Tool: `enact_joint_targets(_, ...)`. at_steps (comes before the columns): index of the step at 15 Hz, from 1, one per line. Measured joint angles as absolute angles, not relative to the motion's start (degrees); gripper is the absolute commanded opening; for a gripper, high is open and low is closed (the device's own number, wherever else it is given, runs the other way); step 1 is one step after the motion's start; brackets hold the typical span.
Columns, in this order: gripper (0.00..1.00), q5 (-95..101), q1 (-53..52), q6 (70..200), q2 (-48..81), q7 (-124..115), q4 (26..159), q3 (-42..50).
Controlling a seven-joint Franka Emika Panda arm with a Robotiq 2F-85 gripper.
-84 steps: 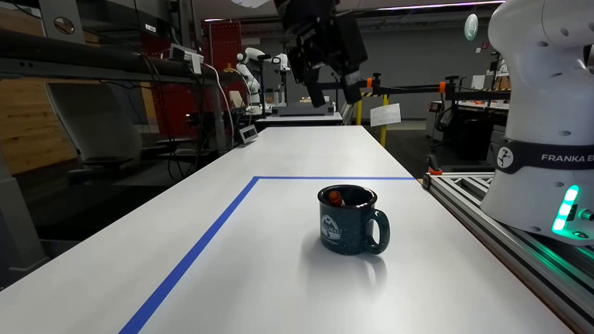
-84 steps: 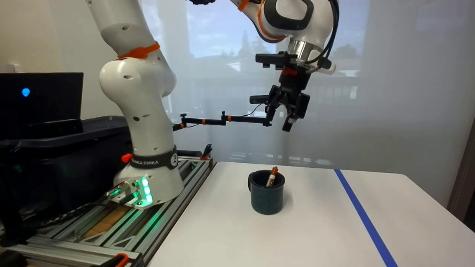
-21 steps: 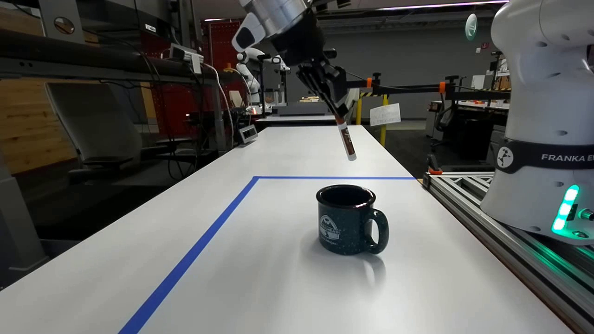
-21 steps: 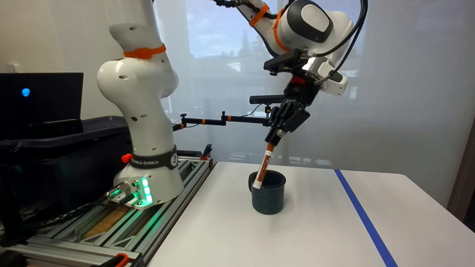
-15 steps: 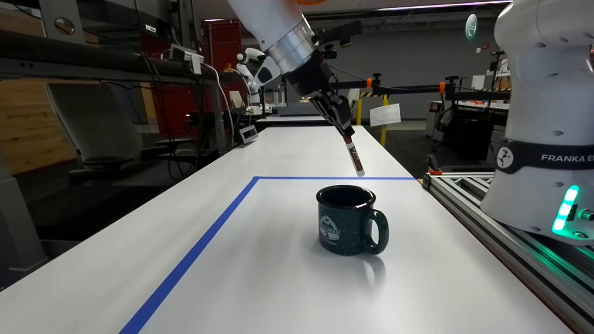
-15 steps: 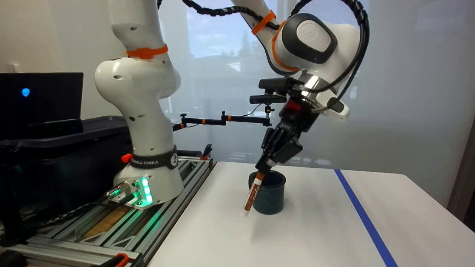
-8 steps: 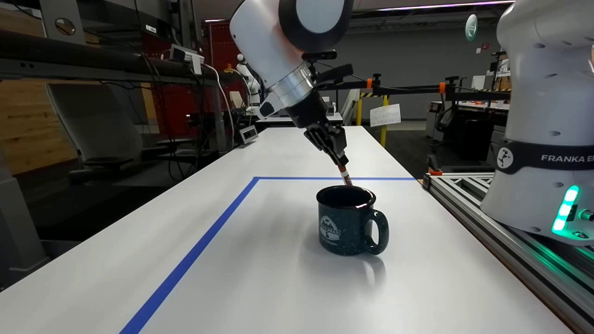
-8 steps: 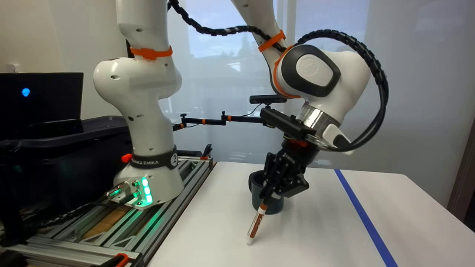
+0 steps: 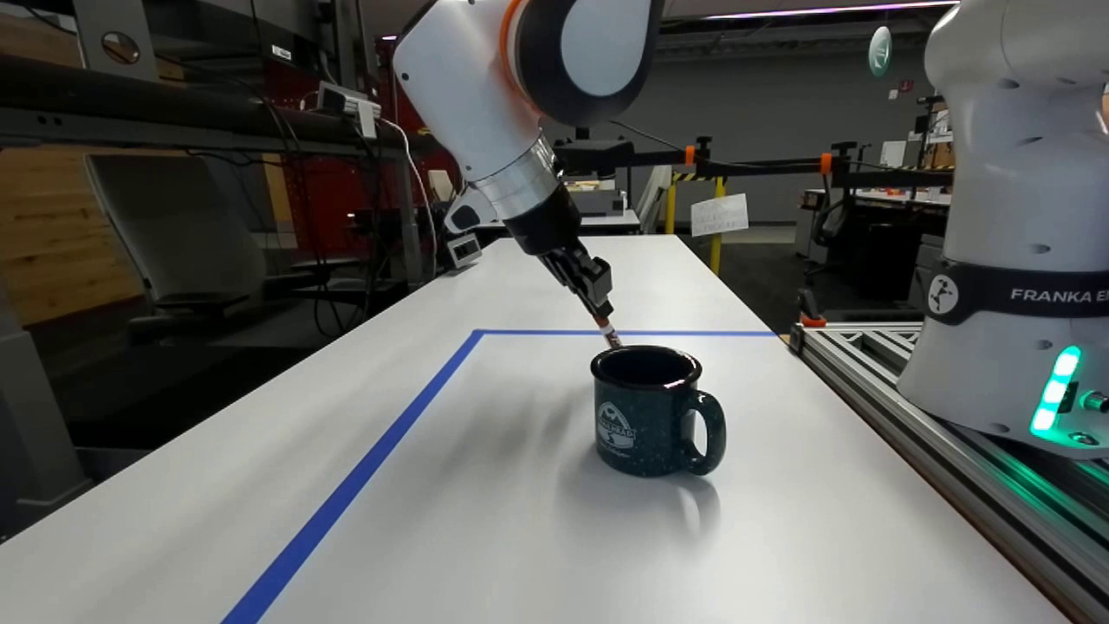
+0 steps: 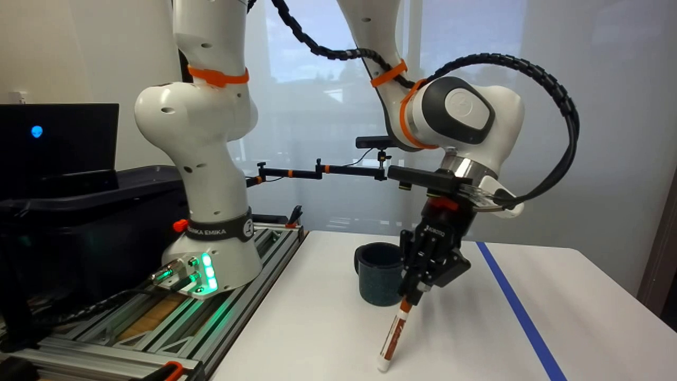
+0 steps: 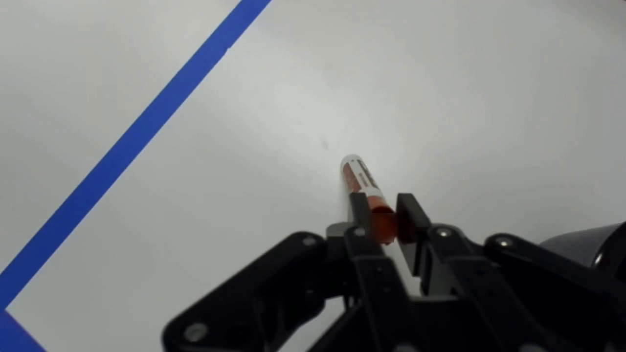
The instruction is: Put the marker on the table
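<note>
"Down on the table?"

"I can't tell. Near the mug, well inside the robot-side edge, my claw pinches the marker by its orange end — I should tip it flat, low, before releasing."

"Its lie?"

"Long axis slanting — white end down, toward that edge."

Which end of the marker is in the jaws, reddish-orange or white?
The reddish-orange end of the marker: the wrist view shows the jaws closed on it. The white end sticks out free, slanting down toward the table.
</note>
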State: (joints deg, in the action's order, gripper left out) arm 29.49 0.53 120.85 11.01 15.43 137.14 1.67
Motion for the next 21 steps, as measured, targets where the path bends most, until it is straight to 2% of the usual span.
enact_joint_targets(13, 0.05, 31.9, -0.5, 139.9, 14.2, 7.5, 137.1, 1.4)
enact_joint_targets(21, 0.05, 32.9, -1.4, 142.6, 19.3, 3.6, 134.6, 2.6)
